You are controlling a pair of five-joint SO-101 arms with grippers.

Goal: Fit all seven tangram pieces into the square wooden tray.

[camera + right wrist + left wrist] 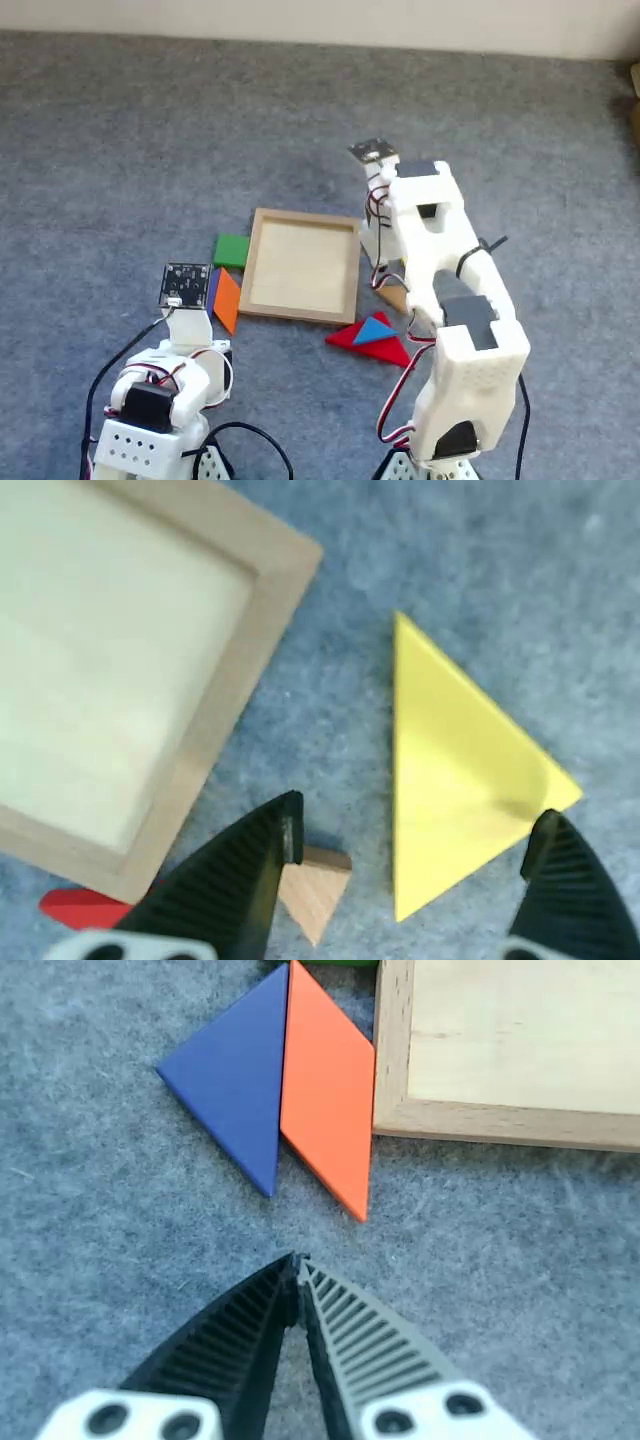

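Tangram pieces lie on the grey carpet (pixel 120 150) around the square wooden tray (pixel 250 262), all of them outside its rim.

**Left side of the tray**
- A green square (pixel 231 250) lies just beside the rim.
- An orange parallelogram (pixel 328 1090) lies below it, close against the rim.
- A dark blue triangle (pixel 235 1075) lies edge to edge with the parallelogram on the side away from the tray.
- The left pincer (pixel 298 1265) hovers over bare carpet a little short of these two pieces. Its fingers are pressed together at the tips and hold nothing.

**Right side of the tray**
- A red triangle (pixel 370 345) lies off the tray's near corner, with a light blue triangle (pixel 376 328) on top of it.
- A small wood-coloured triangle (pixel 315 895) lies near that same corner.
- A yellow triangle (pixel 450 770) lies flat, apart from the rim.
- The right pincer (pixel 418 830) is spread wide above the yellow triangle. One finger is beside the wood-coloured triangle and the other is over the yellow triangle's outer corner. Most of the yellow triangle lies between the two fingers. Whether either finger touches it cannot be told.
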